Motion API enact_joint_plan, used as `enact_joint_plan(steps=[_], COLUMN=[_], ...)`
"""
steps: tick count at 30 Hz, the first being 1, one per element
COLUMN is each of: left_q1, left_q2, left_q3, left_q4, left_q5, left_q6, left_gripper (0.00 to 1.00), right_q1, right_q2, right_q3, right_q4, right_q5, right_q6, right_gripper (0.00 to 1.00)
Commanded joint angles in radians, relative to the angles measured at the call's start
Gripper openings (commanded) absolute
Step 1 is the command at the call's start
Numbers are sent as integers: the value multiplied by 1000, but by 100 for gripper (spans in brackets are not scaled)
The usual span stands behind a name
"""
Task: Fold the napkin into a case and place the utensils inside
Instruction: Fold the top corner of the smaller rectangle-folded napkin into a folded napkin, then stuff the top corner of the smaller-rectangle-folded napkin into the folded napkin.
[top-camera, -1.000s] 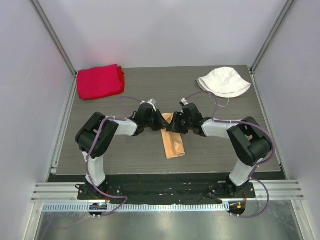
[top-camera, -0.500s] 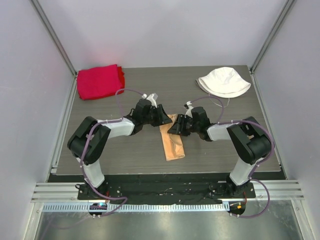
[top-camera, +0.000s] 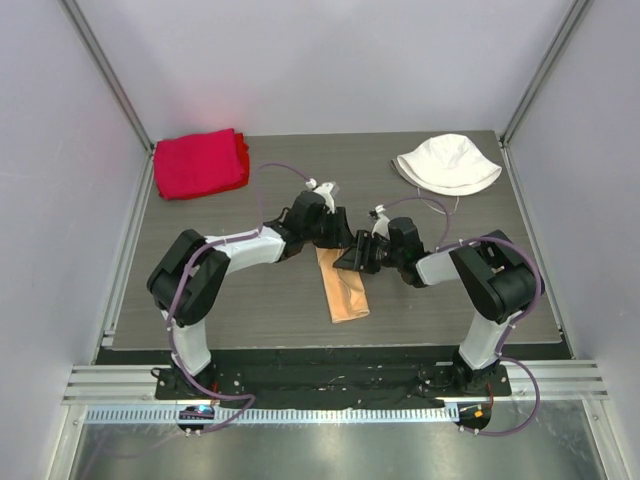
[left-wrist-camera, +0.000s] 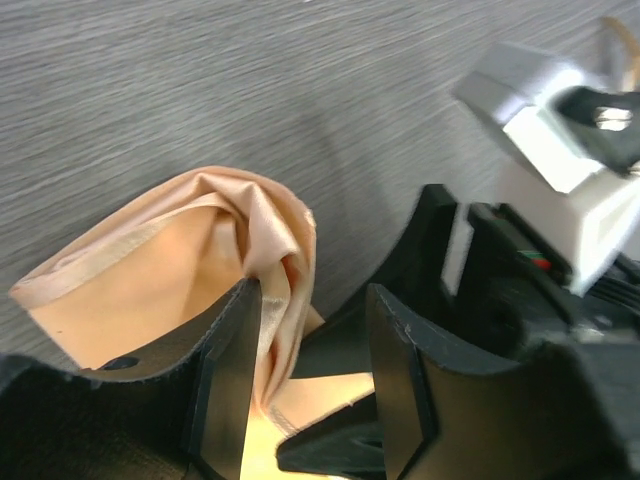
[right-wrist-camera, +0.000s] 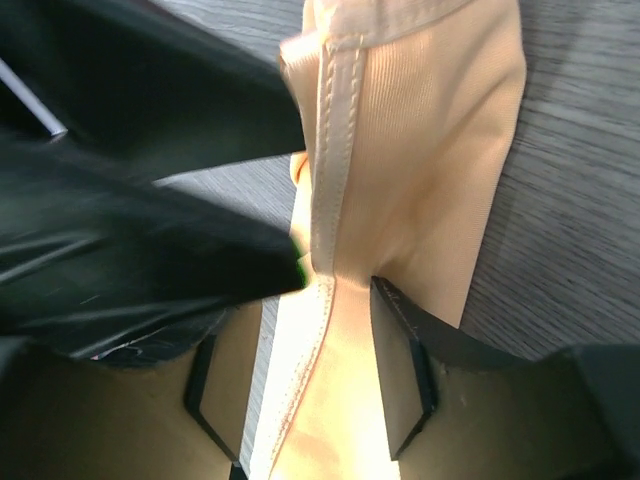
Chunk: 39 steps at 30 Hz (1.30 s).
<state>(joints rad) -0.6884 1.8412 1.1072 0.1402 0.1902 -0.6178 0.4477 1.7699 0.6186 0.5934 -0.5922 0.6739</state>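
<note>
The case lies as a narrow peach satin strip at the middle of the surface, its long axis running from near to far. Its near end is flat and free. Its far end is covered by both arms. Over the last second the strip itself has barely shifted. What has changed is the left arm, which has swung rightward until it sits directly over that far end, while the right arm has drawn in a little towards it from the other side.

From the left wrist, the far end of the cloth stands up in a bunched fold. The left fingers are partly spread, and the fold rests against one of them without being clamped. From the right wrist, the right fingers are also spread and straddle the stitched hem, which runs between them.

This suggests the pocket's mouth is being lifted open. No utensil can be made out in any view, so the insertion appears not yet done. The red cloth and the white hat lie well apart at the far corners.
</note>
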Motion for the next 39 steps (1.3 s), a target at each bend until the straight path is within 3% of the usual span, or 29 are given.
enact_joint_plan(steps=[1,17,27,31,34,39], left_q1=[-19,-53,-51,-36,-8,20], left_q2=[32,-53,68,90,86,38], left_q3=[57,74,123,151,140,30], left_q4=[-94,-243,-156,-188,-194,-61], left_q5=[-74,-156,-14,-52,-48,6], left_q6=[66,121,84,82,58,29], left_gripper=[50,53,54,48,30,22], right_q1=[-10,-29,-27,-27,-32,-76], right_q2=[28,39,37,25,-1,-114], right_q3=[-36,-43,-49,-49,-43,-16], right_q4=[-47,-20,0,-21,-47,-182], right_q5=[15,-21,-35,-40,-38,-29], right_q6=[-37,-40,-25,-27,-20,-46], right_gripper=[56,62,62,65,66,70])
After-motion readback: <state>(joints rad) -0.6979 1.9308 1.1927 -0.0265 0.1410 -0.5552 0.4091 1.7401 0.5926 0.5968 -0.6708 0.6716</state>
